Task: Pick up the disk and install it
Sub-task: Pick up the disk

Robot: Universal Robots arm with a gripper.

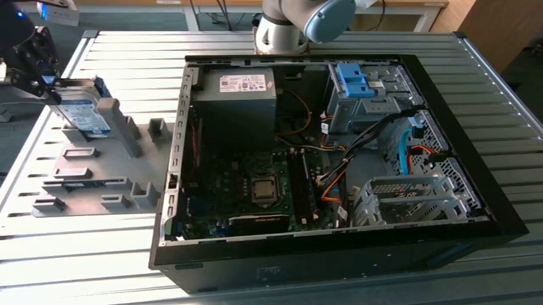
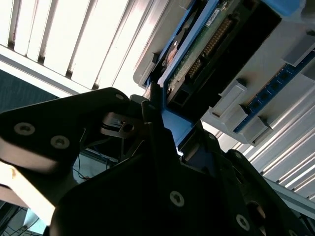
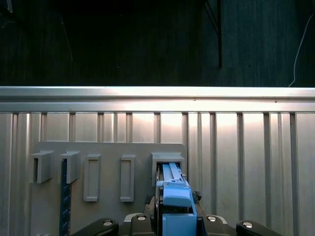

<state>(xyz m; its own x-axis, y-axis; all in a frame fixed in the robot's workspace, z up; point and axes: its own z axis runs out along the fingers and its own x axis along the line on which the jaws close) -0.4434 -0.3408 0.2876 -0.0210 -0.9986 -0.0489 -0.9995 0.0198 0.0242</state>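
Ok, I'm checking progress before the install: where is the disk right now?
The disk stands on edge in the grey slotted holder at the exterior view's left, outside the open computer case, with the gripper at it.

The exterior view looks down steeply from high up and takes in most of the slatted counter [image 1: 102,267], with the open computer case [image 1: 339,273] in the middle and the grey rack [image 1: 93,184] at the exterior view's left. The first wrist view looks along the jaws onto that rack [image 3: 108,150] from near, facing the counter's edge and the dark floor [image 3: 123,44] beyond. The second wrist view sits very close behind the jaws, facing the disk [image 2: 206,44]. All three views share rack and disk.
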